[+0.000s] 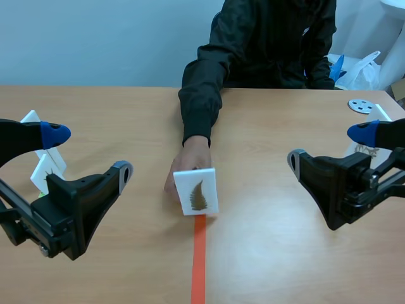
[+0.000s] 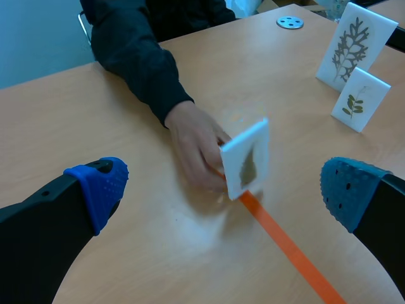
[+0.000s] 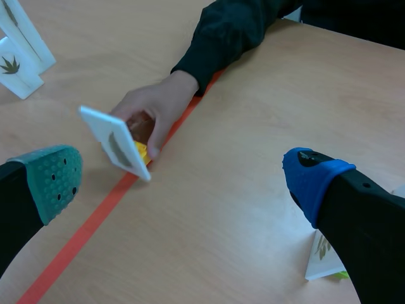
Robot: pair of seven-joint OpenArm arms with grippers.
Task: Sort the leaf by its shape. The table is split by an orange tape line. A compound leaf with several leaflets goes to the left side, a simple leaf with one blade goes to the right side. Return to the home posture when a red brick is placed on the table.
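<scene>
A person's hand (image 1: pixel 190 155) holds a white card (image 1: pixel 196 191) upright at the far end of the orange tape line (image 1: pixel 199 259). The card shows a brown, feathery leaf with several small leaflets. In the left wrist view the card (image 2: pixel 247 158) stands ahead of my open left gripper (image 2: pixel 221 193), in the hand (image 2: pixel 196 142). My open right gripper (image 3: pixel 183 180) sees the card (image 3: pixel 114 142) from behind, tilted, with a yellow piece (image 3: pixel 140 152) at its foot. Both grippers (image 1: pixel 88 154) (image 1: pixel 329 145) hang low at the table's sides, holding nothing.
White leaf cards (image 1: pixel 47 168) stand on the left side behind my left gripper. Two more cards (image 2: pixel 355 44) (image 2: pixel 361 98) stand on the right side, near a grey disc (image 1: pixel 361 105). The person's dark sleeve (image 1: pixel 202 95) reaches across the table's middle.
</scene>
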